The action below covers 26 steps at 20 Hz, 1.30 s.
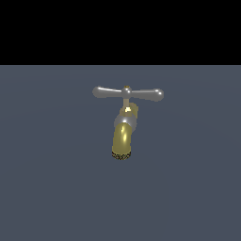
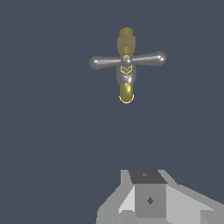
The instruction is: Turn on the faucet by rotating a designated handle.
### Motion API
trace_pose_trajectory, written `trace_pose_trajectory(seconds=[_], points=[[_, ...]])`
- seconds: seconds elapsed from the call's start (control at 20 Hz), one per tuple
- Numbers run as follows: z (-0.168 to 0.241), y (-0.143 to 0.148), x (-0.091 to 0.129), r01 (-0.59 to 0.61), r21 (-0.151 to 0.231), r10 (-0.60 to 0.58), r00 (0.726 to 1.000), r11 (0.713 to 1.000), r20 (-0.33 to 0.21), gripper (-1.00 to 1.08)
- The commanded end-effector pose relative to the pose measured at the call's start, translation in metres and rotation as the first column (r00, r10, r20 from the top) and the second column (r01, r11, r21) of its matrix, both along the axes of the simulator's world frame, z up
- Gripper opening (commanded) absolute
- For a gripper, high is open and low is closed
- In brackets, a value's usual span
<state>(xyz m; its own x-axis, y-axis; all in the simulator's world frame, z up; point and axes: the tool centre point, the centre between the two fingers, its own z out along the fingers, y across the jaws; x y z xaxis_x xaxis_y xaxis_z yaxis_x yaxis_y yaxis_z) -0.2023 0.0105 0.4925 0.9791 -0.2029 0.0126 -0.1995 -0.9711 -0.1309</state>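
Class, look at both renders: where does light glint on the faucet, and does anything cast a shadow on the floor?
Exterior view: bright glints on the handle ends and on the golden spout of the faucet; no shadow on the flat grey floor. Wrist view: highlights on the handle's bulbs; the hand looks evenly lit and sharp.

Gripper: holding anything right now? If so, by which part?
Nothing is held. In the wrist view the gripper sits well apart from the faucet, and the handle is untouched. The exterior view shows no arm near the faucet. Whether the jaws are open can't be told.
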Motion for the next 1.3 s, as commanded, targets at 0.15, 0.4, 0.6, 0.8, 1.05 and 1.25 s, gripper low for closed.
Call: trace_pose_trajectory(seconds=[0.15,0.4,0.6,0.8,1.05,1.25], points=[[-0.015,0.006,0.035,0.133,0.042,-0.132,0.991,0.99,-0.039,-1.0],[-0.032,0.011,0.067,0.263,0.063,-0.257,0.963,0.963,-0.082,-1.0],[-0.048,0.016,0.092,0.366,0.068,-0.357,0.927,0.928,-0.117,-1.0],[-0.067,0.021,0.116,0.467,0.061,-0.454,0.878,0.882,-0.15,-1.0],[-0.092,0.027,0.145,0.586,0.04,-0.57,0.801,0.81,-0.185,-1.0],[-0.114,0.032,0.166,0.673,0.014,-0.657,0.726,0.74,-0.203,-1.0]])
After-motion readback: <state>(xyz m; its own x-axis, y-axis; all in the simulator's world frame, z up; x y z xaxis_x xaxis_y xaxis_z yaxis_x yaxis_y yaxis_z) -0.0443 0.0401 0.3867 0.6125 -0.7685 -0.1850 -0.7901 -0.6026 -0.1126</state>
